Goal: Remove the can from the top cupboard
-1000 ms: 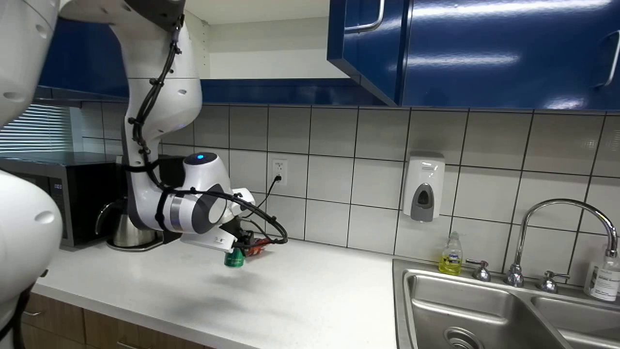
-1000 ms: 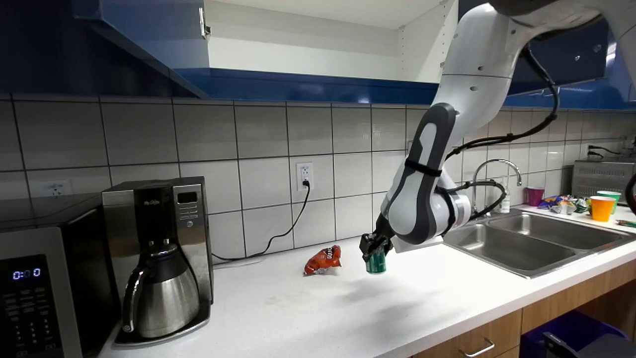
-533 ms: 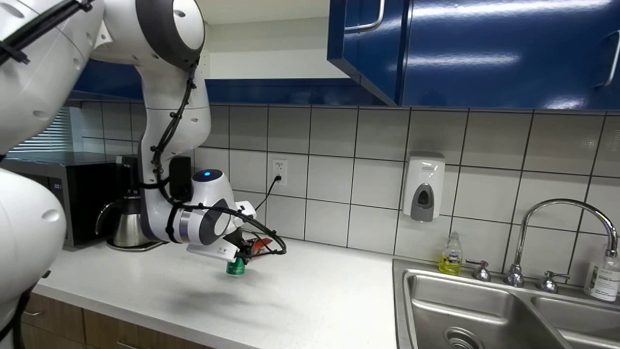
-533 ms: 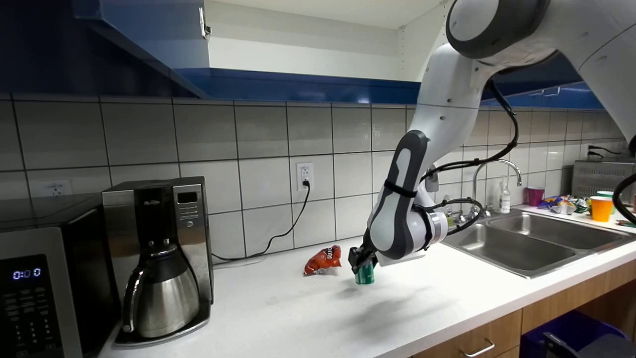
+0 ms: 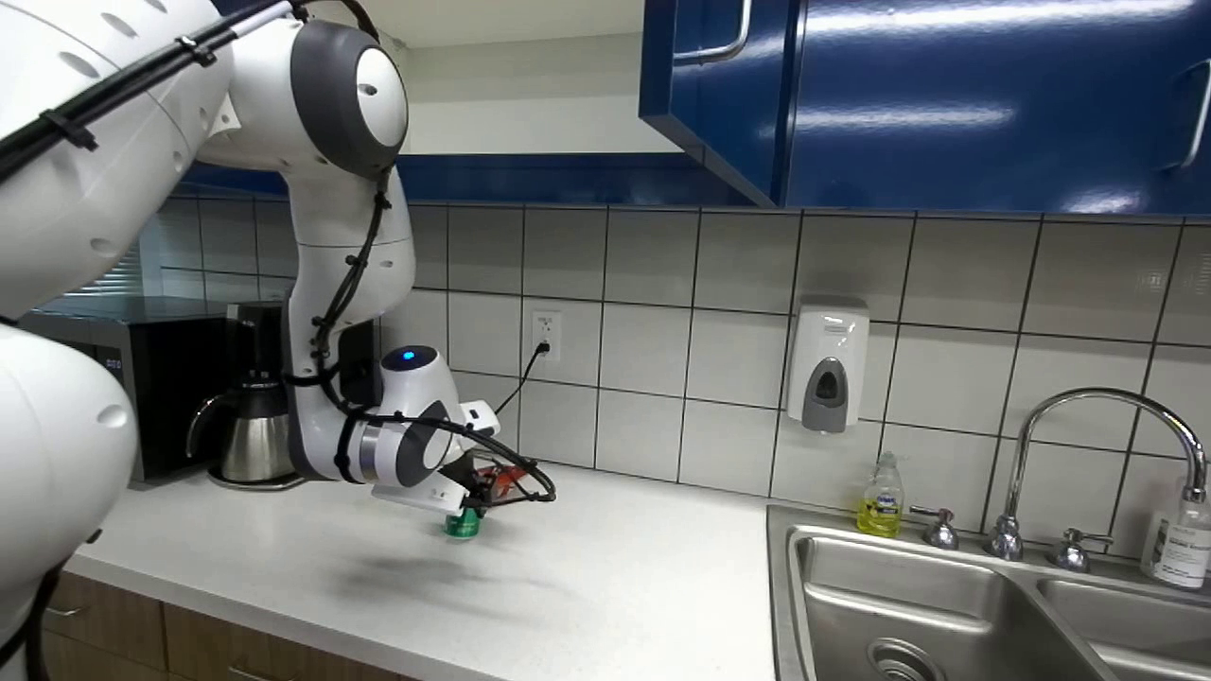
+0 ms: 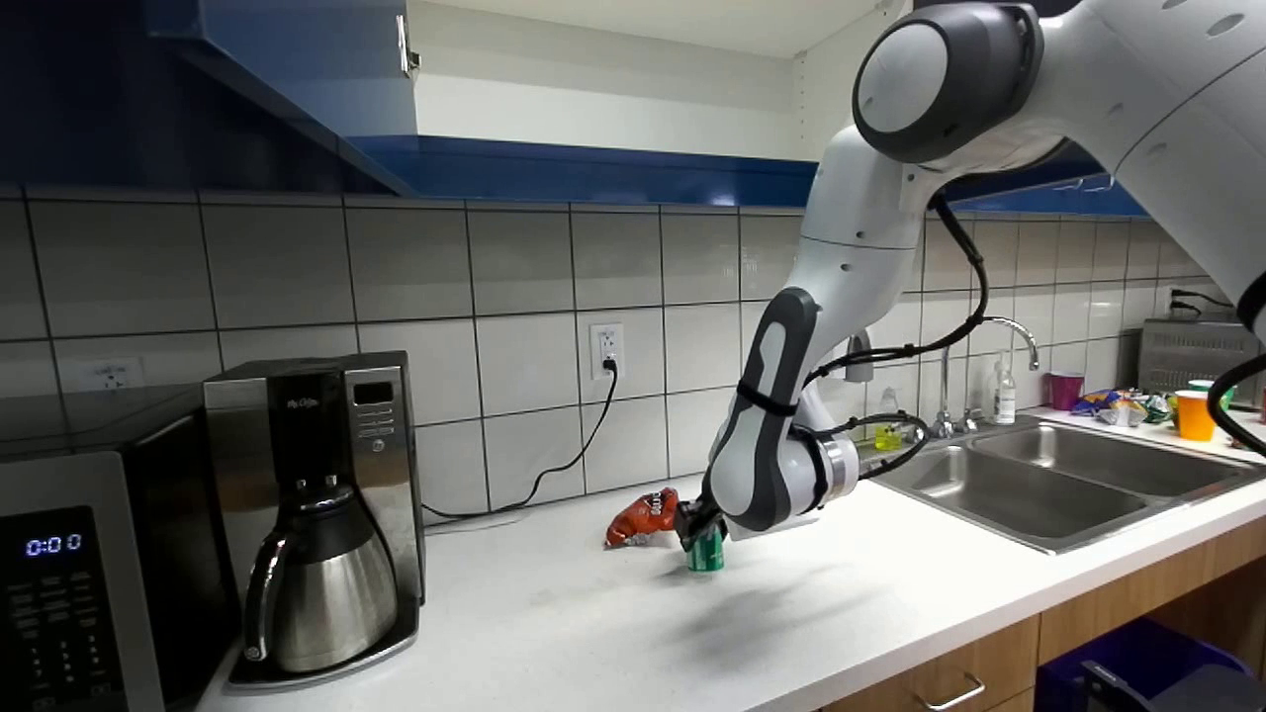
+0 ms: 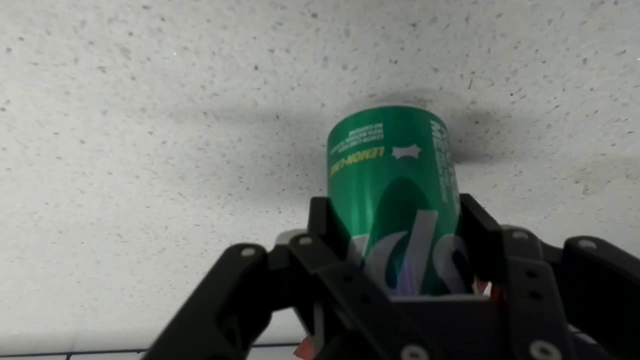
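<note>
The green can (image 7: 390, 165) with white and yellow lettering is between the black fingers (image 7: 318, 220) of my gripper (image 7: 395, 216) in the wrist view. The fingers press on both its sides, and its upper end is hidden by the gripper. In both exterior views my gripper (image 5: 480, 487) (image 6: 696, 524) points down at the counter, with the lower part of the can (image 5: 463, 524) (image 6: 706, 552) showing below it. The can is upright, very low over the white counter (image 6: 554, 613); I cannot tell if it touches. The top cupboard (image 5: 530, 95) (image 6: 613, 104) stands open above, with no can visible inside.
A crumpled red chip bag (image 6: 643, 516) lies just beside the gripper near the tiled wall. A coffee maker (image 6: 326, 514) and microwave (image 6: 79, 564) stand at one end. The sink (image 5: 908, 605) is at the other. An open blue cupboard door (image 5: 724, 95) juts out above.
My gripper has come down with the can held in it, toward the counter and closer to the red bag. The movement is smaller over the last half second.
</note>
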`<act>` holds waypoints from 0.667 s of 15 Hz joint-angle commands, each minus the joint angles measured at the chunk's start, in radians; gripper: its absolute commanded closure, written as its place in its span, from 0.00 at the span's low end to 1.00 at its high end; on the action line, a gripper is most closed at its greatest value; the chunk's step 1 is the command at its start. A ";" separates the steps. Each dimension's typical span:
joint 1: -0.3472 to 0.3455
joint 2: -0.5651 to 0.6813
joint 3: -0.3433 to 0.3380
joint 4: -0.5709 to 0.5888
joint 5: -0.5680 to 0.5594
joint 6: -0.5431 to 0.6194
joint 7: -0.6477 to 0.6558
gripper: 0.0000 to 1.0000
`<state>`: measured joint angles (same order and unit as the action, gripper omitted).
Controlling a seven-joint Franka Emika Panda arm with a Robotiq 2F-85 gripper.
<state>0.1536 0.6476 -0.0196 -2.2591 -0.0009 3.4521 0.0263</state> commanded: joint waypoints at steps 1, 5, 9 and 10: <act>0.033 0.043 -0.023 0.060 0.035 0.005 -0.015 0.62; 0.060 0.062 -0.042 0.097 0.053 0.001 -0.016 0.62; 0.090 0.076 -0.063 0.116 0.072 0.001 -0.016 0.62; 0.096 0.078 -0.066 0.119 0.074 0.001 -0.016 0.62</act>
<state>0.2193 0.7123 -0.0650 -2.1654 0.0425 3.4531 0.0263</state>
